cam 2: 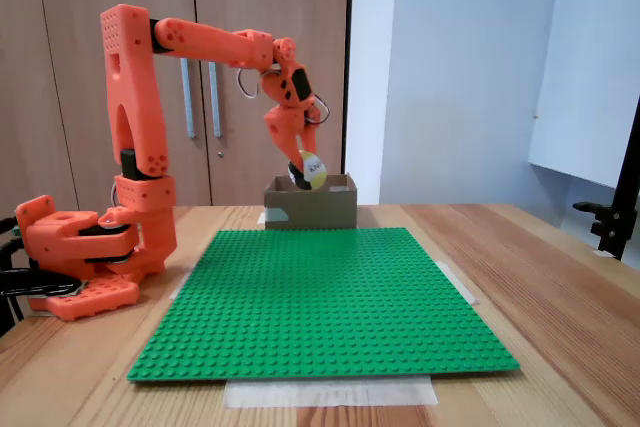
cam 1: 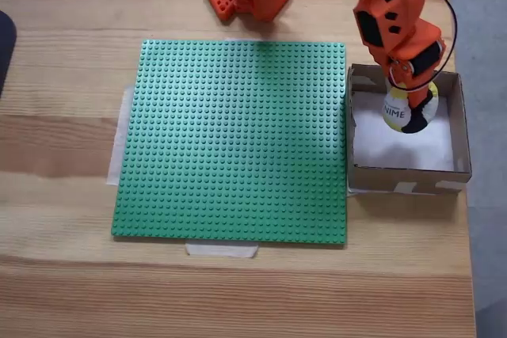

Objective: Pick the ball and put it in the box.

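Orange arm (cam 2: 140,137), one only, based at the left of the side-on fixed view: upright column, then a long link reaching level toward the right, wrist bent steeply down over the box (cam 2: 311,204). From the top-down fixed view the same arm (cam 1: 392,17) comes in from the top edge and slants down to the right, ending above the box (cam 1: 459,128).

Gripper (cam 2: 305,169) points downward, fingers pinched on the ball (cam 2: 309,175); in the top-down view the gripper (cam 1: 408,104) hides the ball's upper part. A black cable loops off the wrist.

Ball (cam 1: 408,110): one. Yellow, white and black panels; black lettering on a white panel faces up, partly readable. Side-on, it hangs just above the box rim, not resting inside. Top-down, it sits over the upper middle of the white floor.

Box: one. Brown cardboard, square, shallow, pale tape patches on the walls, white inner bottom. It stands just beside the right edge of the green studded baseplate (cam 1: 234,140), on the wooden table (cam 1: 63,85). Whether box and plate touch, cannot tell.

Baseplate: one, taped down with pale strips at its left and front edges. Side-on, the plate (cam 2: 320,297) lies in front of the box, with the arm's base to its left.
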Controlling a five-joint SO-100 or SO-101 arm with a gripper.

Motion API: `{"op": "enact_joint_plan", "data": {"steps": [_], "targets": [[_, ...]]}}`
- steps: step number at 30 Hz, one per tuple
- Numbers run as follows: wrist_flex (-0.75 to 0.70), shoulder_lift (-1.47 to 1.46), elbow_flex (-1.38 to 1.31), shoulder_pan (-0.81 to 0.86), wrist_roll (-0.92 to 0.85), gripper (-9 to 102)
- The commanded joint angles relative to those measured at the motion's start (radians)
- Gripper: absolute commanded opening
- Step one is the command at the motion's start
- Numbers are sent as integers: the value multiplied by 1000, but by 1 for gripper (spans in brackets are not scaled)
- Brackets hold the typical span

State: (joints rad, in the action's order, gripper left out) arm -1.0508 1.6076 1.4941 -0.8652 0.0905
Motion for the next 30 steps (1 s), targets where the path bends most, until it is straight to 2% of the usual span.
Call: {"op": "enact_joint_plan", "data": {"steps": [1, 16, 22, 30], "targets": [[9, 3, -89, -5, 9, -1], [37, -15, -81, 5, -2, 2], [46, 5, -57, 6, 15, 14], [81, 83, 6, -5, 15, 21]]}}
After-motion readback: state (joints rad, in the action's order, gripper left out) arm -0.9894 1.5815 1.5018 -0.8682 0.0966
